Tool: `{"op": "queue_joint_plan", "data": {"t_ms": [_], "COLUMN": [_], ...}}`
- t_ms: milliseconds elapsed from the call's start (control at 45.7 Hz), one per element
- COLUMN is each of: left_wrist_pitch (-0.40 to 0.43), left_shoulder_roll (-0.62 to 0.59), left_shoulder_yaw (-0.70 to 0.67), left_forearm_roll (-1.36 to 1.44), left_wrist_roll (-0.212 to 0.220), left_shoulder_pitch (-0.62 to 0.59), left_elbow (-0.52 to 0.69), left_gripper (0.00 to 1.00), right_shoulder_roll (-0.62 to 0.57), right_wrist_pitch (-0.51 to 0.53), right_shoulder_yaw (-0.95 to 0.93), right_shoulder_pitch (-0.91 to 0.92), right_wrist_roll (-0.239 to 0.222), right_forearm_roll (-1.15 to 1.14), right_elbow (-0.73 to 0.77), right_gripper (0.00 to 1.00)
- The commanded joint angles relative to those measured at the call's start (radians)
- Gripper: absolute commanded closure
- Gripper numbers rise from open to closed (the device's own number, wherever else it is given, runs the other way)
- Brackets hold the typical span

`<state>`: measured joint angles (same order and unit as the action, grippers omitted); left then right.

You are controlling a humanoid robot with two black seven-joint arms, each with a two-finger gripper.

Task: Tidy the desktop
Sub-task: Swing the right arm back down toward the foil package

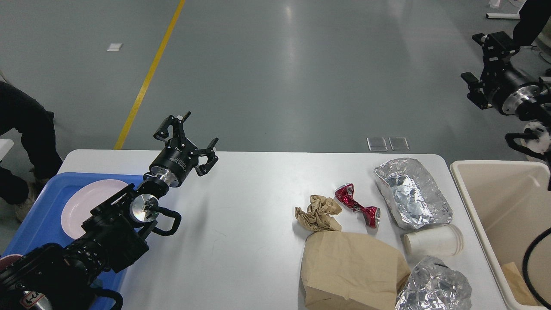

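The white desktop (241, 215) holds litter on its right half: a crushed red can (357, 204), a crumpled brown paper (317, 213), a flat brown paper bag (351, 271), a foil tray (411, 198), a white cup (432, 241) on its side and a crumpled foil ball (434, 288). My left gripper (198, 131) hovers open and empty over the table's back left part. High at the far right, my right gripper (471, 58) is open and empty, beyond the table's edge and well away from the litter.
A blue tray (38, 211) with a pink plate (86, 204) sits at the left edge, partly under my left arm. A beige bin (508, 206) stands off the right end with a brown scrap inside. A person's legs (21, 129) are at the far left.
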<state>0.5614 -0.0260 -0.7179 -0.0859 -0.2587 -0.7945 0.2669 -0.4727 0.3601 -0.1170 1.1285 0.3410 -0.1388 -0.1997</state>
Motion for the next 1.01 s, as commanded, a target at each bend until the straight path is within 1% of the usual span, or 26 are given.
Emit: {"op": "queue_joint_plan", "data": {"t_ms": [0, 109, 394, 481, 613, 700, 788, 875, 985], "left_wrist_pitch": [0.0, 0.0, 0.0, 0.0, 0.0, 0.0, 0.0, 0.0, 0.0], "left_shoulder_roll": [0.0, 0.0, 0.0, 0.0, 0.0, 0.0, 0.0, 0.0, 0.0], "left_shoulder_yaw": [0.0, 0.0, 0.0, 0.0, 0.0, 0.0, 0.0, 0.0, 0.0], "left_forearm_roll": [0.0, 0.0, 0.0, 0.0, 0.0, 0.0, 0.0, 0.0, 0.0], "left_wrist_roll": [-0.001, -0.001, -0.001, -0.001, -0.001, -0.001, -0.001, -0.001, -0.001], "left_shoulder_pitch": [0.0, 0.0, 0.0, 0.0, 0.0, 0.0, 0.0, 0.0, 0.0], "left_elbow": [0.0, 0.0, 0.0, 0.0, 0.0, 0.0, 0.0, 0.0, 0.0], "left_gripper": [0.03, 0.03, 0.03, 0.03, 0.03, 0.03, 0.03, 0.03, 0.03], "right_shoulder_roll": [-0.056, -0.076, -0.078, -0.076, -0.072, -0.067, -0.044, -0.012, 0.023], "right_wrist_pitch": [0.0, 0.0, 0.007, 0.025, 0.043, 0.046, 0.051, 0.083, 0.187], "right_shoulder_yaw": [0.163, 0.315, 0.759, 0.852, 0.939, 1.005, 1.109, 1.223, 1.339], "right_shoulder_pitch": [0.083, 0.157, 0.365, 0.411, 0.471, 0.513, 0.566, 0.616, 0.669], "right_wrist_roll": [0.0, 0.0, 0.0, 0.0, 0.001, 0.001, 0.001, 0.001, 0.001], "right_forearm_roll": [-0.001, -0.001, -0.004, -0.005, -0.011, -0.013, -0.036, -0.07, -0.099], "right_elbow": [0.0, 0.0, -0.001, -0.003, -0.009, -0.039, -0.078, -0.112, -0.144], "right_gripper": [0.0, 0.0, 0.0, 0.0, 0.0, 0.0, 0.0, 0.0, 0.0]}}
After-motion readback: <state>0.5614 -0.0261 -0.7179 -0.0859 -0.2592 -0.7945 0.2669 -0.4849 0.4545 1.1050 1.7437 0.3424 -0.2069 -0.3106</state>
